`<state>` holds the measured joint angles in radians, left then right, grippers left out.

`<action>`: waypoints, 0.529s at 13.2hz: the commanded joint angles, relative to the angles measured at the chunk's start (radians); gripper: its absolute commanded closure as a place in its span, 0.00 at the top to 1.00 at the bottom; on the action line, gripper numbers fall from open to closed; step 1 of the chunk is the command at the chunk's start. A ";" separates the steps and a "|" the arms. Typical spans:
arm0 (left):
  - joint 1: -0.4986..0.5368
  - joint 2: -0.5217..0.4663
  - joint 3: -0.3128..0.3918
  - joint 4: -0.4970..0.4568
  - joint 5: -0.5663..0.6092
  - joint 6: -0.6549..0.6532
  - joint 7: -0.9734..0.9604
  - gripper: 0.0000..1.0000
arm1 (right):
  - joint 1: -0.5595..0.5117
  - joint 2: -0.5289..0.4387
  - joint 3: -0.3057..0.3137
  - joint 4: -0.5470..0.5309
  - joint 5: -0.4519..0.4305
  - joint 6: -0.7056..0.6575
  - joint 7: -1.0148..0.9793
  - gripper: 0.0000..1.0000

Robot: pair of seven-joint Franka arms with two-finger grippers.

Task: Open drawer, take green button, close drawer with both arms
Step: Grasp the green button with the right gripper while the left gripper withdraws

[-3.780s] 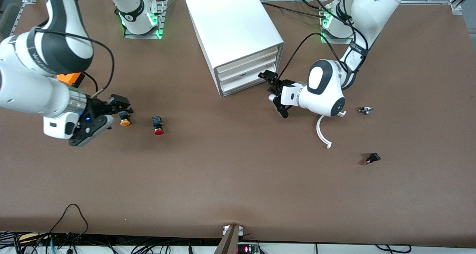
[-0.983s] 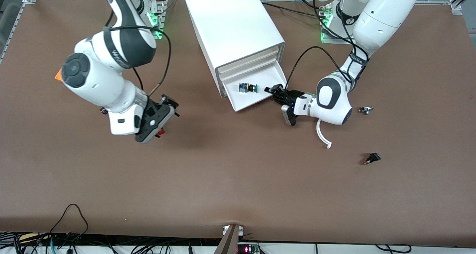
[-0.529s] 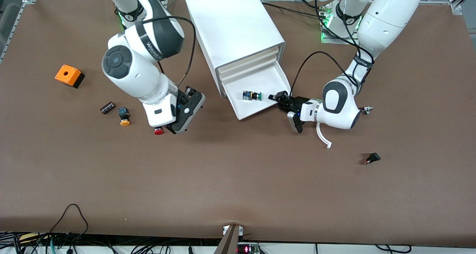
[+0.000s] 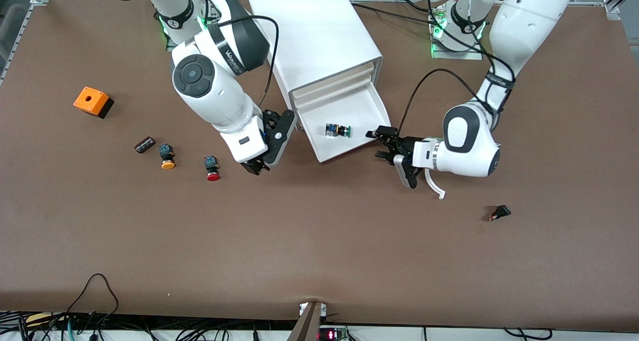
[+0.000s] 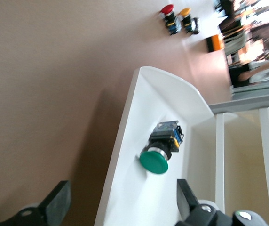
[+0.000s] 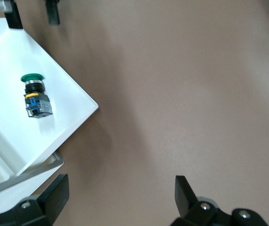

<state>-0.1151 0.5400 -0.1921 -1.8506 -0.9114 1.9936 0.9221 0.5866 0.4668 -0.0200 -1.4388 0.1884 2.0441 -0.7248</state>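
**Standing open: drawer out, button inside**

Lying on its side in the drawer [image 4: 372, 112], the button [image 4: 338, 130] rests on the white floor of the tray, its green cap pointing toward the left arm's end of the table. The drawer is the bottom one of the cabinet [image 4: 314, 41] and it is pulled out toward the front camera; the three fronts above it sit flush.

My left gripper [image 4: 394, 156] is just beside the drawer's corner on the left arm's side, low over the table. Its fingers are spread wide and grasp nothing; in the left wrist view the two black fingertips [image 5: 54, 207] stand apart with the drawer's rim and the button [image 5: 160, 150] between and ahead of them.

My right gripper [image 4: 259, 167] is beside the drawer's other corner, on the right arm's side, over bare table. It is released too, and it carries nothing. Its wrist view shows the fingertips [image 6: 184, 188] well apart above brown table, with the drawer [image 6: 73, 117] and the button [image 6: 35, 95] off to one side.

Farther from the drawer toward the right arm's end lie a red button [image 4: 211, 168], a yellow button [image 4: 166, 157], a small black part [image 4: 144, 145] and an orange box [image 4: 92, 102]. Toward the left arm's end, near my left gripper, lies a white curved piece [image 4: 433, 183], and farther out a small black clip [image 4: 499, 212].
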 commanded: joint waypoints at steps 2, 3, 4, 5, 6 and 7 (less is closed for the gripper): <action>0.002 -0.113 -0.001 0.068 0.260 -0.085 -0.230 1.00 | 0.055 0.070 -0.009 0.098 -0.018 -0.008 -0.011 1.00; 0.002 -0.126 0.000 0.115 0.326 -0.149 -0.299 1.00 | 0.055 0.085 -0.009 0.109 -0.032 -0.008 -0.013 1.00; 0.005 -0.147 0.000 0.148 0.398 -0.201 -0.362 1.00 | 0.067 0.095 -0.008 0.113 -0.053 -0.012 -0.013 1.00; 0.008 -0.178 0.000 0.158 0.478 -0.232 -0.435 1.00 | 0.081 0.098 -0.008 0.113 -0.076 -0.013 -0.013 1.00; 0.017 -0.208 0.000 0.159 0.547 -0.251 -0.487 1.00 | 0.094 0.102 -0.008 0.113 -0.090 -0.013 -0.011 1.00; 0.028 -0.236 0.003 0.159 0.615 -0.284 -0.518 1.00 | 0.111 0.102 -0.008 0.113 -0.092 -0.013 -0.007 1.00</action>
<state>-0.1064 0.3572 -0.1918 -1.6895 -0.4017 1.7621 0.4732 0.6646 0.5509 -0.0199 -1.3626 0.1161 2.0439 -0.7268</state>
